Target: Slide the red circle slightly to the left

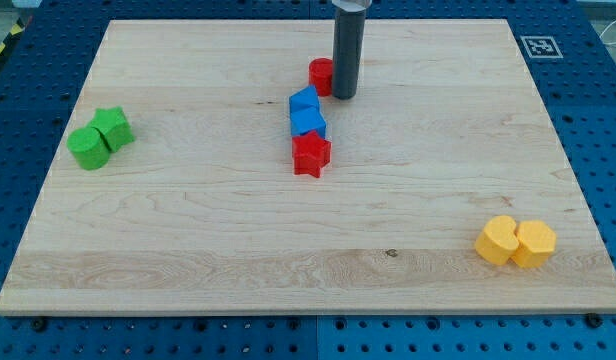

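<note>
The red circle (320, 75) lies near the view's top centre of the wooden board (188, 230). My tip (345, 96) stands right against the circle's right side, and the rod partly hides that side. Just below and left of the circle are two blue blocks (306, 112) stacked close together in a short column, and a red star (311, 154) touches the lower blue one from beneath.
A green star (113, 127) and a green circle (88, 148) sit together at the view's left. Two yellow blocks (516, 241) sit side by side at the bottom right. A marker tag (539, 45) is at the board's top right corner.
</note>
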